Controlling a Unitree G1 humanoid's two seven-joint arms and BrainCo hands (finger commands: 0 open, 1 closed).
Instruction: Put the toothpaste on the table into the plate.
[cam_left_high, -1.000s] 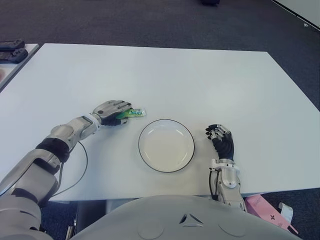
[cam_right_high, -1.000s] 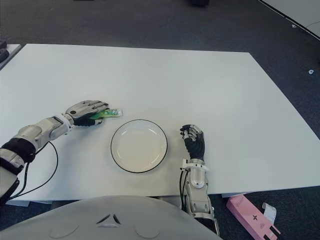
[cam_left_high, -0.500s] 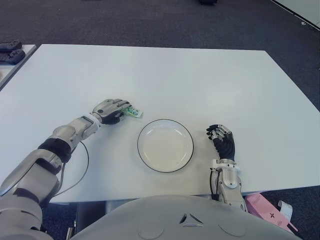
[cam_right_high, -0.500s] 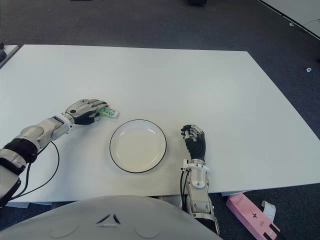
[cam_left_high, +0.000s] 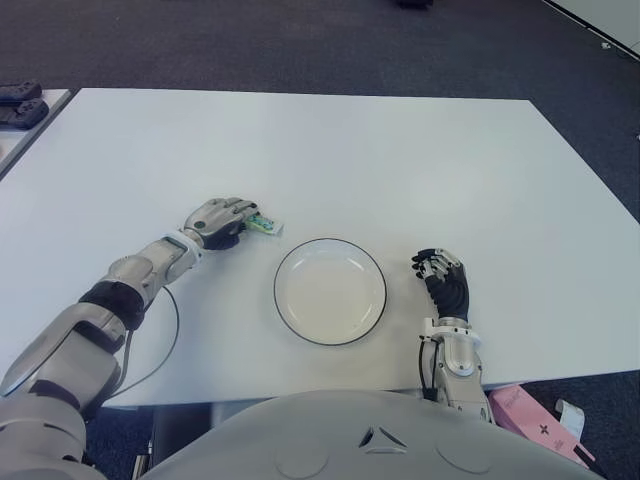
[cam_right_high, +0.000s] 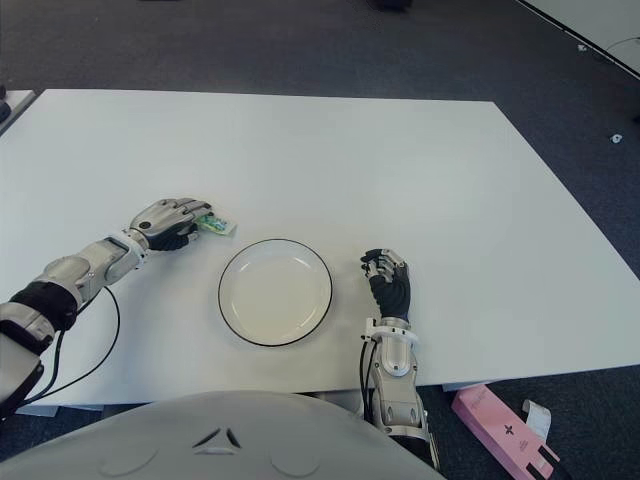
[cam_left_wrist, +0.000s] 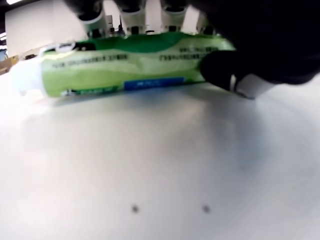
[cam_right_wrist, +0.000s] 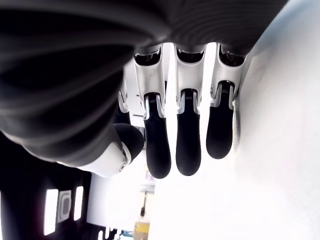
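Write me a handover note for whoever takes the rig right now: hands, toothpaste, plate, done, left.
Left hand: fingers closed around the toothpaste, low at the white table, left of the plate. Left wrist view shows the green tube between fingers and thumb, close over the table top; cannot tell if it is lifted yet.
Right hand: idle, right of the plate, fingers curled, holding nothing.
Plate: nothing in it, near the front edge of the table.
Done: toothpaste grasped.
Left: lift the tube, carry it right over the plate, set it down inside, let go.
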